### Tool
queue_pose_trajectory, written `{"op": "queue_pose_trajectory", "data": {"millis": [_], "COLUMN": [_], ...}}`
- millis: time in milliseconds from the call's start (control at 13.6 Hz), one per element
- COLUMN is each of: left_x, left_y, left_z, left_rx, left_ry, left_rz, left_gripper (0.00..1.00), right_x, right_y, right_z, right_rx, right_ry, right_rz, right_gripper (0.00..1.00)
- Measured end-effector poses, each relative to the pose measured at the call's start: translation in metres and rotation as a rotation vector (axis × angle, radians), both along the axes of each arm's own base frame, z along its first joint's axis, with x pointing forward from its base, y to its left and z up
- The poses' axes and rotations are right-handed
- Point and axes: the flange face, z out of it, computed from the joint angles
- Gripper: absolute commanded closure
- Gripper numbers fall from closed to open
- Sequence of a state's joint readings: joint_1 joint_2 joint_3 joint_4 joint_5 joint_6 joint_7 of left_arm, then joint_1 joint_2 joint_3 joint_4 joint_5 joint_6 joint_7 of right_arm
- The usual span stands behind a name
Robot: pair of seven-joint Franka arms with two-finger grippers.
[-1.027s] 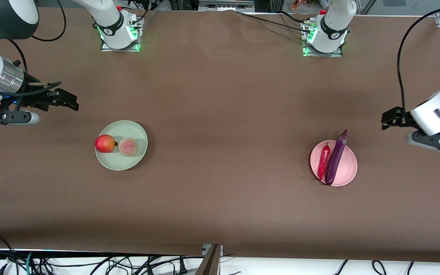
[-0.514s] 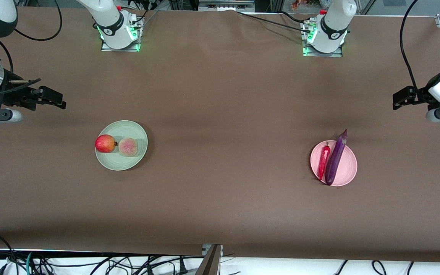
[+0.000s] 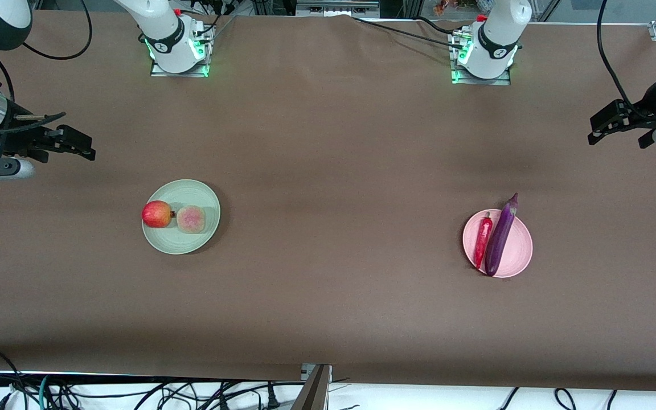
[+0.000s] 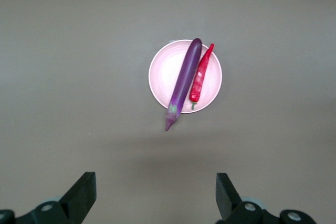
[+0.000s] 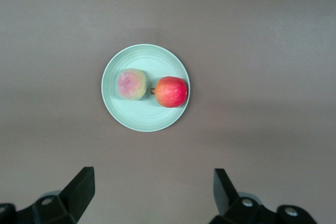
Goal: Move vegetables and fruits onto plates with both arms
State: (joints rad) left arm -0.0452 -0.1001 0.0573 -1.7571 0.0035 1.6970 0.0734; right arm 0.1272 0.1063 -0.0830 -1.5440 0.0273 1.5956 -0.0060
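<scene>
On the brown table (image 3: pixel 328 171) the pale green plate (image 3: pixel 191 242) sits toward the right arm's end, and it carries both fruits: the red fruit (image 3: pixel 156 214) lies at the rim, with its small crown tip turned to the tan-yellow fruit (image 3: pixel 191 219), which rests closer to the middle of the plate. The two fruits look touching or almost touching; from the front view it is hard to say which. The pale pink plate (image 3: pixel 519 247) sits toward the left arm's end of the table. The purple eggplant (image 3: pixel 501 235) lies across it, and one end of it sticks out over the rim on the side farther from the front camera. The red chili pepper (image 3: pixel 482 239) lies just beside the eggplant, on the plate. The right pincer (image 3: pixel 80 149) hangs over bare table at the right arm's end, well apart from the green plate; in the right wrist view its fingers (image 5: pixel 79 187) stand wide apart with nothing between them. The left pincer (image 3: pixel 607 122) hangs over bare table at the left arm's end, well apart from the pink plate, and its fingers (image 4: pixel 83 192) are also spread wide and hold nothing.
</scene>
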Motion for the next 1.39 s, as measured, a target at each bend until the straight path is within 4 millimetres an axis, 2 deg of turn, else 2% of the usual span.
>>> {"op": "queue_pose_trajectory", "data": {"millis": [220,440,1394], "left_x": [0.001,0.002,0.005], "left_y": [-0.016,-0.016,-0.016], "left_z": [0.004,0.003,0.0], "left_rx": [0.002,0.002,0.002], "left_ry": [0.0,0.004,0.011], "left_rz": [-0.021,-0.021,-0.021], "left_gripper": [0.0,0.0,0.0], "right_x": [0.0,0.0,0.001], "right_y": [-0.004,-0.006,-0.016], "right_z": [0.015,0.031,0.031], "right_rx": [-0.005,-0.005,-0.007], "right_ry": [-0.019,-0.047,-0.047], "right_rz": [-0.004,-0.007,-0.031], "right_gripper": [0.0,0.0,0.0]}}
